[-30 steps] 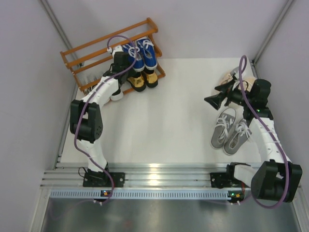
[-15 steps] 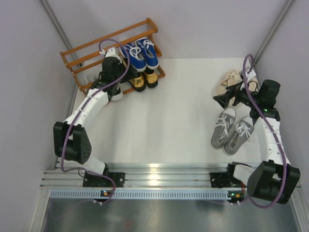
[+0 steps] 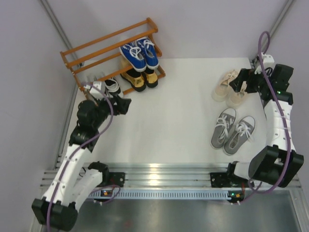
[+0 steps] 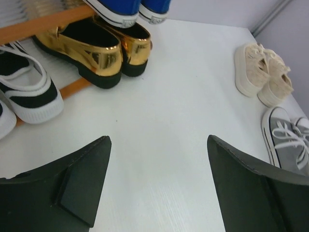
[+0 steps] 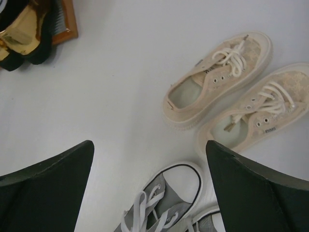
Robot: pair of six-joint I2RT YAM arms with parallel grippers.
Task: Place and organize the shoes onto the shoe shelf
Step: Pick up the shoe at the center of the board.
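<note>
Three pairs are sitting on the shelf (image 3: 108,42) ahead of the left end effector (image 4: 158,142), which is gaping wide and empty: blue sneakers (image 3: 140,54), gold loafers (image 4: 96,48), black-and-white sneakers (image 4: 29,92). The right end effector (image 5: 148,145) is hanging fully open, holding nothing, with the beige shoes (image 5: 217,77) just ahead of it and the grey sneakers (image 5: 164,203) close beneath, both lying on the worktop (image 3: 169,111) awaiting shelving

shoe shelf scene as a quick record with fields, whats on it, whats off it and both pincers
shoe shelf: far left corner
upper tier: blue sneakers
lower tier: gold loafers, black-and-white sneakers left of them
off shelf, right side: beige lace-ups, grey sneakers
left pincer: open, empty, near the shelf
right pincer: open, empty, by the beige lace-ups
</note>
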